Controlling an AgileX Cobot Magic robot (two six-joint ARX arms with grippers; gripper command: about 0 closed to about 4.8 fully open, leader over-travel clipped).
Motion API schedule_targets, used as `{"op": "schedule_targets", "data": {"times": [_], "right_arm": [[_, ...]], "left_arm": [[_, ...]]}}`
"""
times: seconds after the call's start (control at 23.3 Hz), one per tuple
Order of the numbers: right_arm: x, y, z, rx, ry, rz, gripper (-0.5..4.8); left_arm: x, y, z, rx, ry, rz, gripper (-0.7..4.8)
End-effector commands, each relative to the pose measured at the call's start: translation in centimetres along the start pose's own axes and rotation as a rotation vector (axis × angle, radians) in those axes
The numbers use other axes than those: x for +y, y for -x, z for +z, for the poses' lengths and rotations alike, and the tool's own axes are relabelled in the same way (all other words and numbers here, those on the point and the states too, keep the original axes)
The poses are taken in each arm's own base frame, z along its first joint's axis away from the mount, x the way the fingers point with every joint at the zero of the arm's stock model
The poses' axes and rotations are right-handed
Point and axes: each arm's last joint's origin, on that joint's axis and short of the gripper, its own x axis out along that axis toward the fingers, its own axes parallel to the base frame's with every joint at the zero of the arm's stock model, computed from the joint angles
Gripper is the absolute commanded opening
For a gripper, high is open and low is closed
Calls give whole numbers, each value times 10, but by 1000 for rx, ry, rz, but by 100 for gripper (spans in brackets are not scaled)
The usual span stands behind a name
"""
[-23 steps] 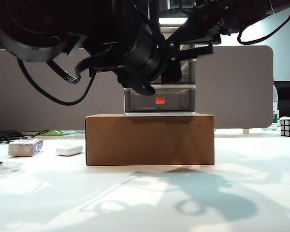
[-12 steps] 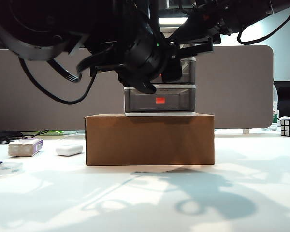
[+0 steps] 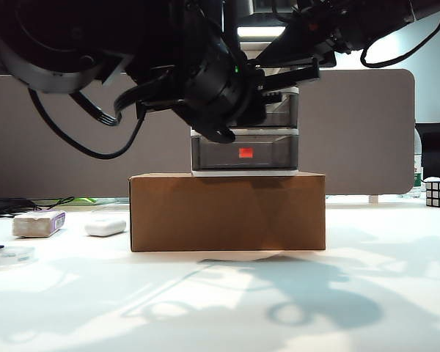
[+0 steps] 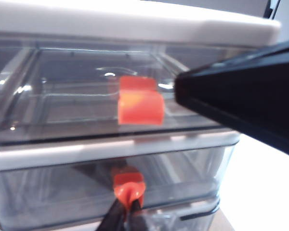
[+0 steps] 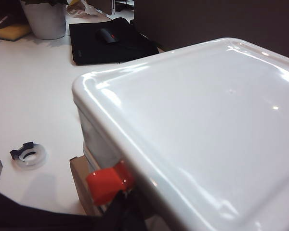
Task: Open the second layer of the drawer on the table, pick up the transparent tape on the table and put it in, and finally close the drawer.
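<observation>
Left gripper (image 4: 124, 211) is clamped on the second layer's (image 4: 106, 185) red-orange tab — opening step, calling for a straight outward pull — while the right gripper hovers over the drawer (image 3: 244, 132); the transparent tape (image 3: 9, 255) waits on the table (image 3: 352, 308).

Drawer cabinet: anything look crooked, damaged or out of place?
Nothing stands out. The drawer stands square on the cardboard box, layers look closed; the left gripper pinches the second layer by its tab, the right gripper sits at its top.
</observation>
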Motion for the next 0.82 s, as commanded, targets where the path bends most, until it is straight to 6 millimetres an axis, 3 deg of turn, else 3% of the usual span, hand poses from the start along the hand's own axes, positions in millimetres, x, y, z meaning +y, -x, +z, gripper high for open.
{"op": "schedule_targets", "data": {"times": [0.04, 0.82], "right_arm": [[-1, 1, 4, -21, 8, -7, -5], [-1, 0, 4, -19, 7, -13, -5]], "left_arm": [[-1, 0, 3, -11, 10, -11, -6], [-27, 41, 14, 58, -46, 9, -6]]}}
